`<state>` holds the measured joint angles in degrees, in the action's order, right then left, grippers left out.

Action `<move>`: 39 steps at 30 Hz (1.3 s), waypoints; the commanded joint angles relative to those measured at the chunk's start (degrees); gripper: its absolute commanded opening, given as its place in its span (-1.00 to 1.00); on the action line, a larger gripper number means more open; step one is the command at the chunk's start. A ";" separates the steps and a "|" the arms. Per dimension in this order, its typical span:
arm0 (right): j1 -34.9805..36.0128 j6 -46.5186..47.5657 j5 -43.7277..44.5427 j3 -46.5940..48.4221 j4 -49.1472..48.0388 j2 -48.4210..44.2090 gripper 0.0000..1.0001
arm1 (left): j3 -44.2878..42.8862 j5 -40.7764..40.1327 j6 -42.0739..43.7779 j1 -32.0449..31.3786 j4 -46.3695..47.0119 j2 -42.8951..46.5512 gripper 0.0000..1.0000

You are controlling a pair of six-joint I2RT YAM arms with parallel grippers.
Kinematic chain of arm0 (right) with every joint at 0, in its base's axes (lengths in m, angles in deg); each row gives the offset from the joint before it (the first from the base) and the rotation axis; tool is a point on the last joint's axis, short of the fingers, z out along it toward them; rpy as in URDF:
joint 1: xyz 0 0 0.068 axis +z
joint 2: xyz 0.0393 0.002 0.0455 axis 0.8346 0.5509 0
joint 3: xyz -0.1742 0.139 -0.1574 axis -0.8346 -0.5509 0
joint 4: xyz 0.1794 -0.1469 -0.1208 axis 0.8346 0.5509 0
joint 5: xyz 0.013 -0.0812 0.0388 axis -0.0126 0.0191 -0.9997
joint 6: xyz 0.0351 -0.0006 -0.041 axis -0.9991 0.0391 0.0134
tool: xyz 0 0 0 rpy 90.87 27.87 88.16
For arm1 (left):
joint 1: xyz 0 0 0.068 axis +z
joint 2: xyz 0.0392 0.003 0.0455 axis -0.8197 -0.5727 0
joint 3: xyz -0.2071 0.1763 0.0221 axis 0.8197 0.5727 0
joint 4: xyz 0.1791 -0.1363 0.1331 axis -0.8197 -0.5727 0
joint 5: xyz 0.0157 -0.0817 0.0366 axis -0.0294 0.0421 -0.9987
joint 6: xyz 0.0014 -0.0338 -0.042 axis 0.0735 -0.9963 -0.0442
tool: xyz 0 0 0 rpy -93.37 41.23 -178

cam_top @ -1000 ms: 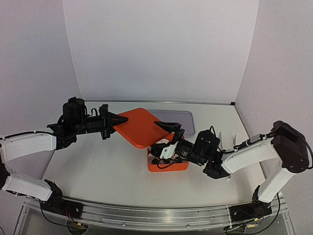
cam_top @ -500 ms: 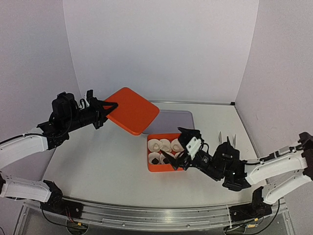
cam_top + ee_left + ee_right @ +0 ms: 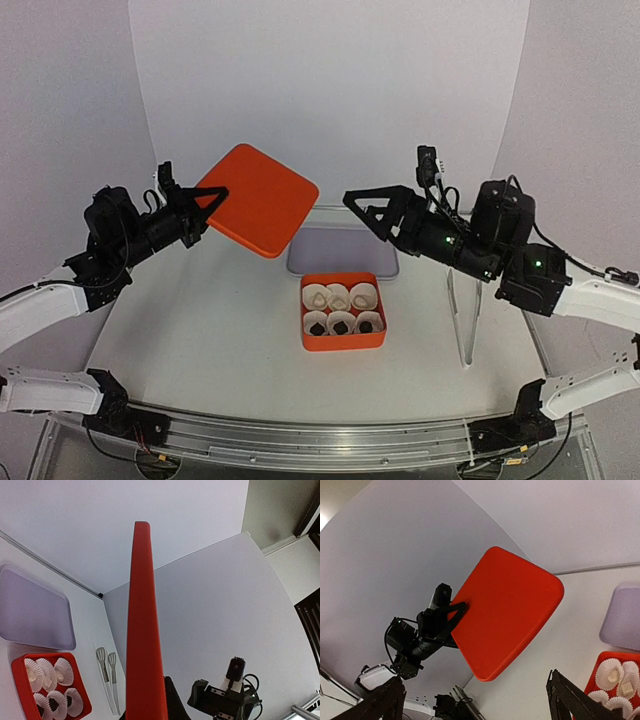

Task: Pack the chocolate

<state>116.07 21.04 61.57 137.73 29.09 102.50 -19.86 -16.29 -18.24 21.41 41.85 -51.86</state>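
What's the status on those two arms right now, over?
Left pincer shut on lid, held high. Right pincer open, empty, raised. Six chocolates sit in box, uncovered. Nothing between lid and box.

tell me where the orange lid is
In the top view the orange lid hangs tilted at left, gripped by the left end effector, above and left of the orange box.

From here I see a flat white matte table point(image 3: 200, 340), closed in by a plain white back wall panel point(image 3: 330, 100) along its far edge, a matching left side panel point(image 3: 60, 130) and a right side panel point(image 3: 585, 120). A silver aluminium rail point(image 3: 300, 440) runs along its near edge. The light is soft and even.
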 commanded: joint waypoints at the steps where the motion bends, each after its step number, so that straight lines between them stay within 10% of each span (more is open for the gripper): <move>1: -7.30 -20.93 -17.18 4.84 6.83 8.48 0.85 | 0.03 2.46 -0.23 0.07 8.54 -0.70 -1.00; 18: -7.59 -33.75 -20.97 10.92 -20.01 28.07 0.46 | 2.92 3.53 -4.95 -0.01 18.42 -4.98 -1.00; 28: -7.57 -39.47 -18.52 12.42 -34.85 34.77 -0.67 | 5.50 1.96 -5.87 -0.35 20.74 -5.81 -0.95; 32: -7.60 -39.19 -17.36 10.98 -35.94 34.56 -1.00 | 6.31 1.15 -5.34 -0.41 18.77 -5.56 -0.59; 39: -11.07 -39.48 -20.49 5.30 -36.08 31.45 -1.00 | 7.78 0.48 -1.54 -0.47 6.97 -2.34 0.98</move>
<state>107.87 -16.33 42.57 146.25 -3.27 137.37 -13.08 -14.91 -23.55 21.12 56.02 -57.37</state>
